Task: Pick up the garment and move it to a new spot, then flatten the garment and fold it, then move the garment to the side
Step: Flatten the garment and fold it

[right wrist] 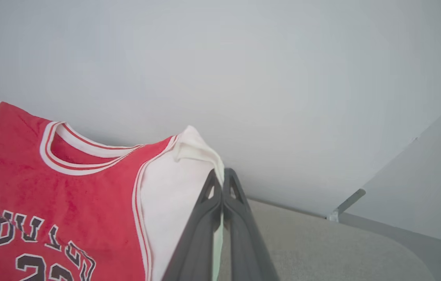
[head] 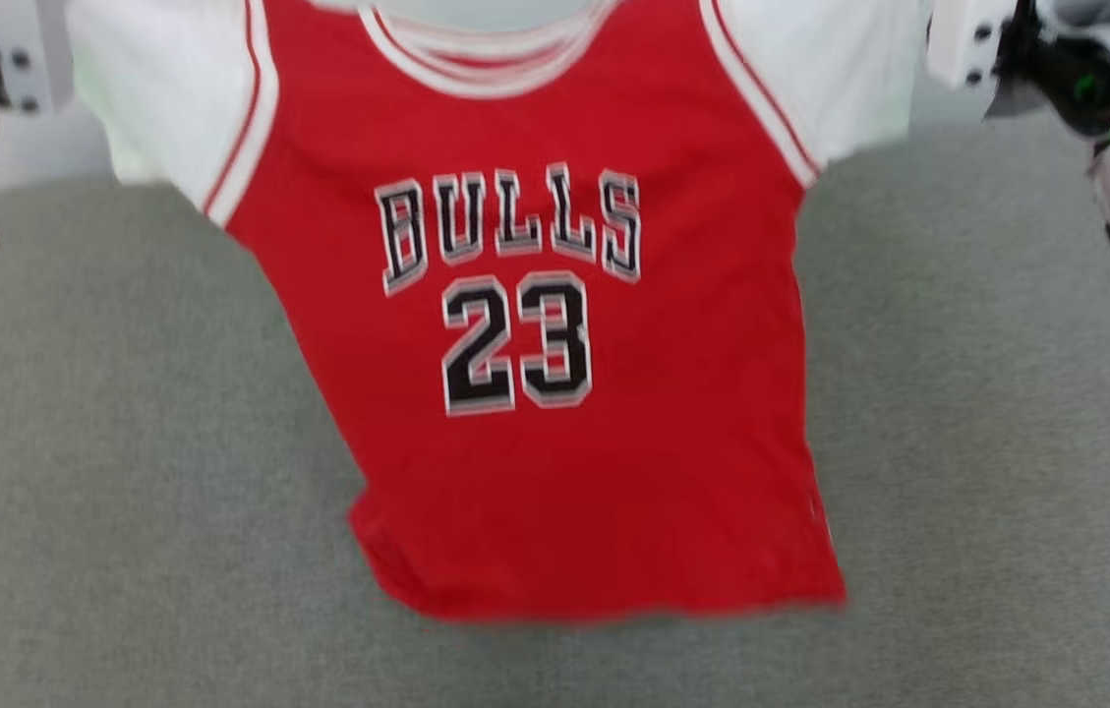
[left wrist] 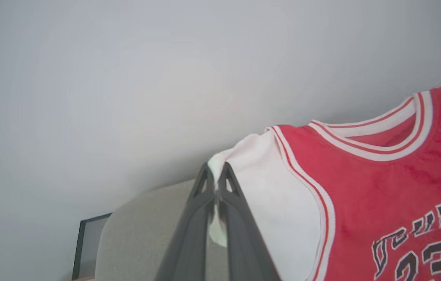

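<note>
We find the left gripper (left wrist: pixel 216 170) fully closed, its fingers pinching the edge of one white sleeve (left wrist: pixel 267 187). The right gripper (right wrist: pixel 222 176) is likewise fully closed on the edge of the other sleeve (right wrist: pixel 173 187). The garment (head: pixel 555 472) hangs spread between them over the grey surface (head: pixel 73 492), "BULLS 23" facing the head camera; we cannot tell whether its hem touches.

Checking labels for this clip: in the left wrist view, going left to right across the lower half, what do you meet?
Dark-framed panel → grey fabric surface → left hand, shut on the jersey → its white sleeve → striped trim → red front with black lettering.
</note>
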